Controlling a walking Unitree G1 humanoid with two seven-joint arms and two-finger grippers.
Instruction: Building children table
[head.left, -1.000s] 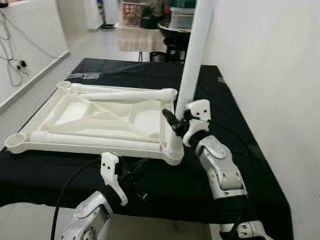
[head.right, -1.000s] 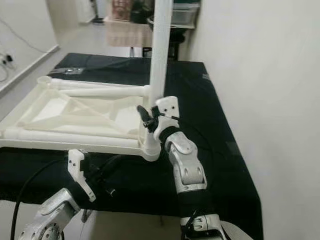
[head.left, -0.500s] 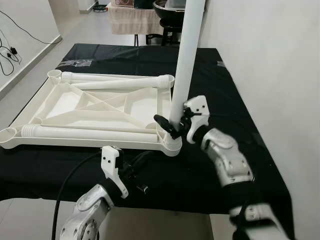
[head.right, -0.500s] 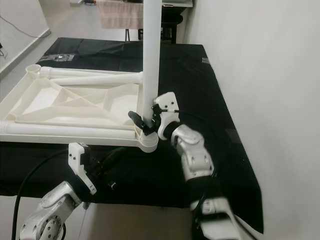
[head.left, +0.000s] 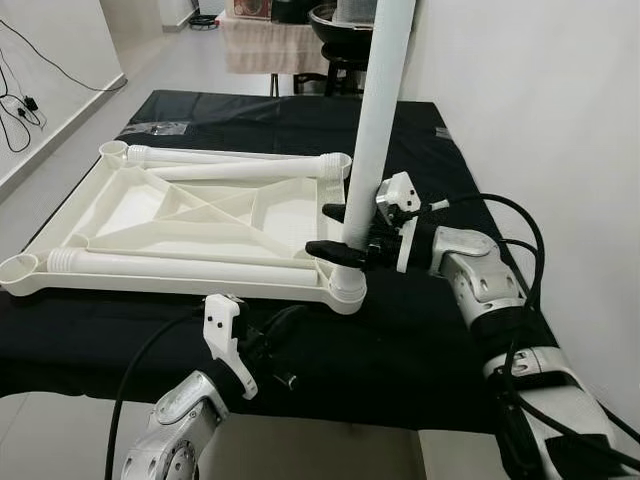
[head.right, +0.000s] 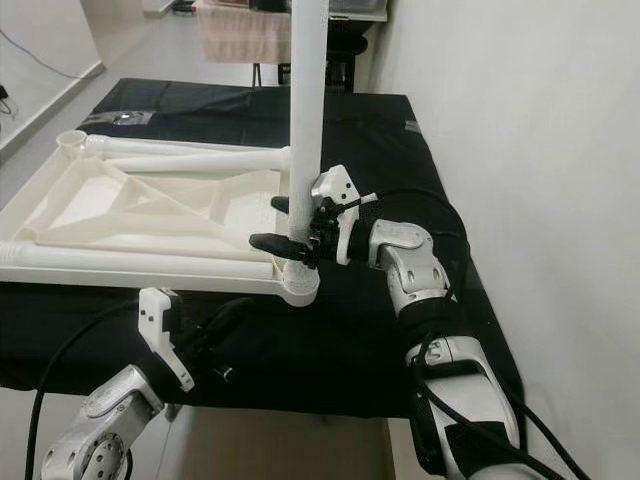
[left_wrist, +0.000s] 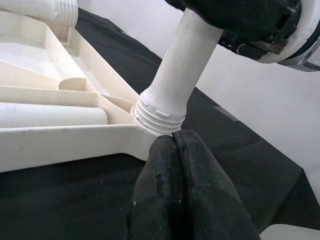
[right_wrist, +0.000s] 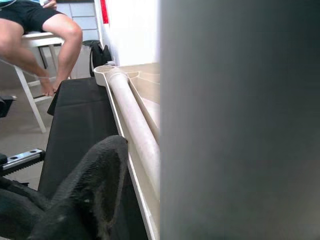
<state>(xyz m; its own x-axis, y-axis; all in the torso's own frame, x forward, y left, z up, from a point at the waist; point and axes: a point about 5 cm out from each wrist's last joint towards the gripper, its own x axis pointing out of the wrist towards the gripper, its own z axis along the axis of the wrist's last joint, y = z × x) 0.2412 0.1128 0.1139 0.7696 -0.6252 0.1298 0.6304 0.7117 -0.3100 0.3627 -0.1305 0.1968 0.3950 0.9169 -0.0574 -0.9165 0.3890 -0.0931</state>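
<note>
Swinging my right hand (head.left: 335, 232) level, I keep it open around the upright leg (head.left: 378, 120); the leg is seated in the tabletop (head.left: 190, 215) corner socket, ready for twisting; my left hand (left_wrist: 182, 200) idles pinched together.

right gripper (head.left: 338, 232): wrist rolls, fingers now lie level around the upright table leg (head.left: 378, 120) | right forearm swings out rightward

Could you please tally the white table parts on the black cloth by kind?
Tabletop: 1
Upright leg: 1
Lying legs: 3
Total: 5
</note>
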